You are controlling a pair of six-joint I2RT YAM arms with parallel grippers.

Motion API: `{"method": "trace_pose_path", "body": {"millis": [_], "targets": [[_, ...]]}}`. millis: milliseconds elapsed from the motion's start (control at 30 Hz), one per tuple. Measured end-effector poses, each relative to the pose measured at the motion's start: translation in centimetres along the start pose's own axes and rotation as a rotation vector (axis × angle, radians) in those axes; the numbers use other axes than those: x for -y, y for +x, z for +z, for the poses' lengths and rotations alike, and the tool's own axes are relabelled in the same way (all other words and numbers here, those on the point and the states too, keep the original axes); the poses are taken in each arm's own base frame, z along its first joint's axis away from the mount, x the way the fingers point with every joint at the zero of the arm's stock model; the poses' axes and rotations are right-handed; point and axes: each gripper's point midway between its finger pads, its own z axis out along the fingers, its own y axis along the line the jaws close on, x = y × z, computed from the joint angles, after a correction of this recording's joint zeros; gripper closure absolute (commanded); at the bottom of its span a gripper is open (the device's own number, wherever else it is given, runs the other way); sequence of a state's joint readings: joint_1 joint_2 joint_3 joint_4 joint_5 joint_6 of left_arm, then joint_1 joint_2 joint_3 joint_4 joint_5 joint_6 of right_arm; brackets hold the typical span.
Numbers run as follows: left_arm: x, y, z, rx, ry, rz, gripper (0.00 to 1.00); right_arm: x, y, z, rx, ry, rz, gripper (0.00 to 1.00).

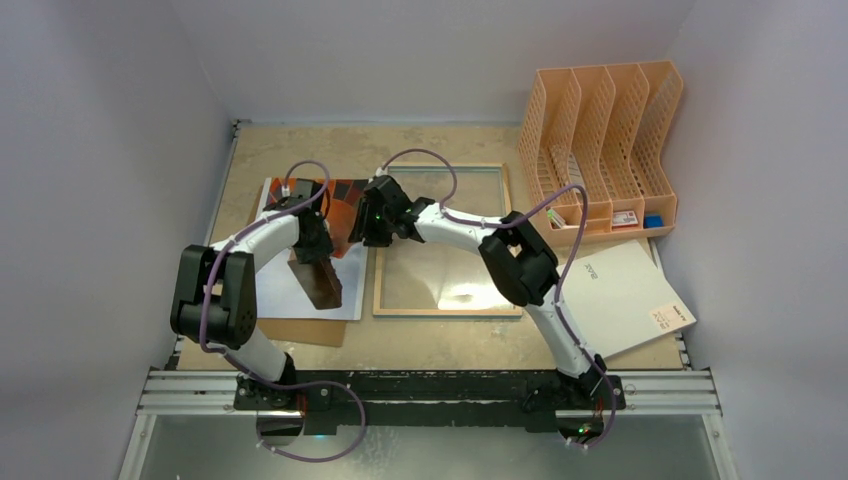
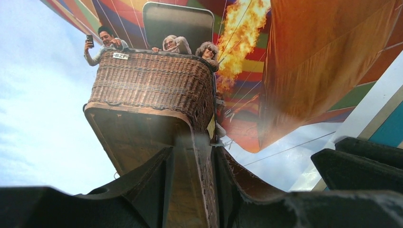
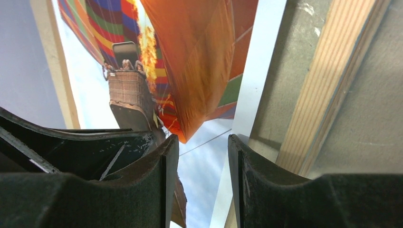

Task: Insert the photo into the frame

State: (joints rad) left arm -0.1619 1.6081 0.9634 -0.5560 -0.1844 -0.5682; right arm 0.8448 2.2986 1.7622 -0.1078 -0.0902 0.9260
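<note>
Photo lies flat, print up, on the left half of the counter, on top of a brown board whose near corner sticks out past its near edge. Its right edge, a white border, runs alongside the left rail of the frame. The two are apart, with a narrow strip of bare counter between them. The frame lies flat at mid-counter with pale wood up and glass inside the rails.

The left end effector is low over the printed basket. Its fingers stand a little apart, and the print shows in the gap. The right end effector is at the middle of the photo's right edge, near the middle of the frame's left rail. Its fingers are also apart, and sky and the white border show between them. Whether either one's tips touch the paper cannot be told.

Bare counter shows behind the photo and frame, and in a strip along the near edge. A white sheet lies askew to the frame's right, just beside it. A peach organiser fills the far right corner. Walls close in the left, back and right.

Counted: one photo, one frame, one board, one sheet, one organiser with four slots, two arms.
</note>
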Motion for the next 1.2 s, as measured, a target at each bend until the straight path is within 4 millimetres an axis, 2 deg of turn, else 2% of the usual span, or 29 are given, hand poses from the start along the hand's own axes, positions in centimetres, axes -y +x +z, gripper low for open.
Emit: {"method": "trace_pose_path", "body": {"millis": [233, 533, 833, 1067, 1200], "targets": [[0.0, 0.9, 1.0, -0.042, 0.009, -0.001, 0.65, 0.3, -0.7, 0.3, 0.038, 0.088, -0.016, 0.52], [0.0, 0.8, 1.1, -0.049, 0.023, -0.003, 0.68, 1.8, -1.3, 0.9, 0.066, 0.186, -0.038, 0.51], [0.0, 0.8, 1.2, -0.053, 0.026, -0.007, 0.69, 2.0, -1.7, 1.0, 0.073, 0.214, -0.045, 0.5], [0.2, 0.7, 1.2, -0.055, 0.03, -0.007, 0.71, 1.2, -1.1, 1.3, 0.029, 0.105, -0.032, 0.53], [0.2, 0.6, 1.2, -0.055, 0.029, -0.007, 0.72, 1.3, -0.3, 0.5, -0.001, -0.028, 0.013, 0.56]]}}
